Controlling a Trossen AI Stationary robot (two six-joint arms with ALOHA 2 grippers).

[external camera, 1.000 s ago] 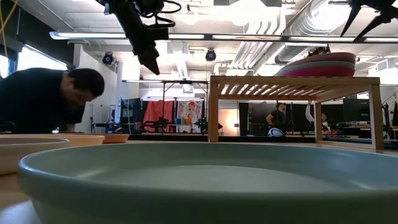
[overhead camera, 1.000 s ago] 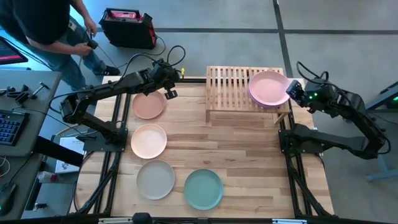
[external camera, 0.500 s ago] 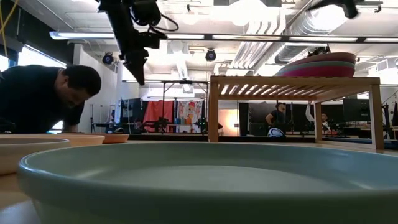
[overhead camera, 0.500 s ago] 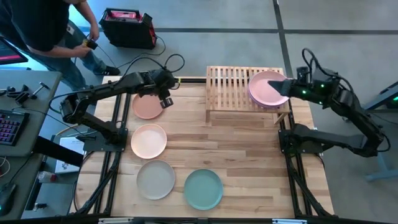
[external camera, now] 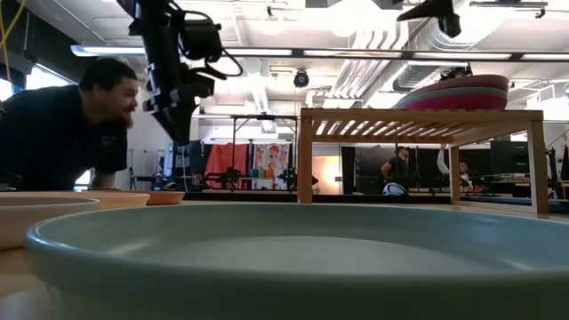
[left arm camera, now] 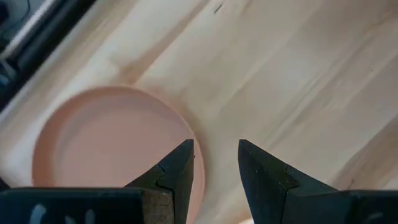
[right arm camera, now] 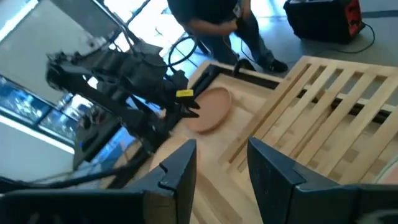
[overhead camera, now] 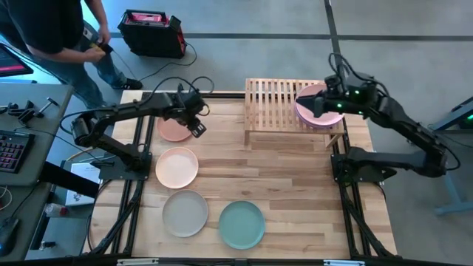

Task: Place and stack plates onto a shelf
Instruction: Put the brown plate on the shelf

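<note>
Four plates lie flat on the plank table: peach [overhead camera: 176,127], pale peach [overhead camera: 177,167], beige [overhead camera: 185,213] and mint green [overhead camera: 241,224]. A stack with a pink plate on top [overhead camera: 310,118] rests on the right end of the slatted shelf [overhead camera: 272,103]; in the low view this stack [external camera: 458,92] shows magenta and teal rims. My left gripper [overhead camera: 196,127] hangs open above the peach plate's right rim [left arm camera: 186,134], its fingers pointing down, touching nothing. My right gripper [overhead camera: 314,103] is open in the air over the stack.
A person [overhead camera: 52,29] stands beyond the table's far left corner near a red and black box [overhead camera: 151,33]. The shelf's left half shows bare slats [right arm camera: 323,106]. Bare planks [overhead camera: 295,185] lie between the shelf and the table's near edge.
My left gripper has come down and drifted slightly toward the near edge, ending over the peach plate's right rim. My right gripper has swung from beside the shelf's right end toward the table's left, and now sits over the stack. No plate has moved.
</note>
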